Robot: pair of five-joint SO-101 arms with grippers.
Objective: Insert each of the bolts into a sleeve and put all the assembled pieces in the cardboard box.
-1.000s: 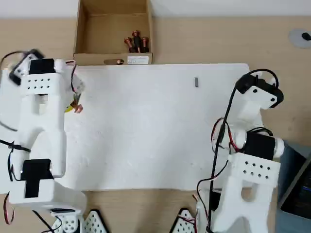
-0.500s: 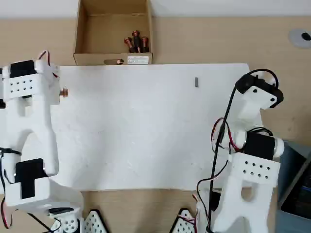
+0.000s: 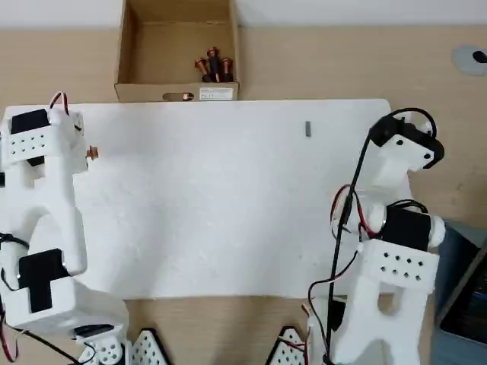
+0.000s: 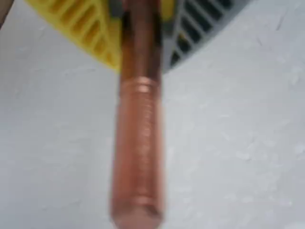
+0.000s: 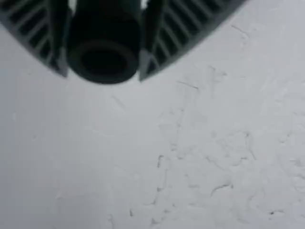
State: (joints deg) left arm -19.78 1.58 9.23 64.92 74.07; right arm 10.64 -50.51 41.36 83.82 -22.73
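A copper bolt points away from my left gripper, which is shut on its upper end between a yellow finger and a grey one. From above, the bolt's head pokes out beside the left arm at the white mat's left edge. My right gripper is shut on a black sleeve, whose open bore faces the camera above the mat. The cardboard box stands at the back with several assembled pieces inside.
A small grey thing lies on the white mat at the back right. A hand hole is cut in the box's front wall. The right arm stands over the mat's right edge.
The left arm has swung to the left with the bolt, from over the mat to its left edge. The right arm has kept still.
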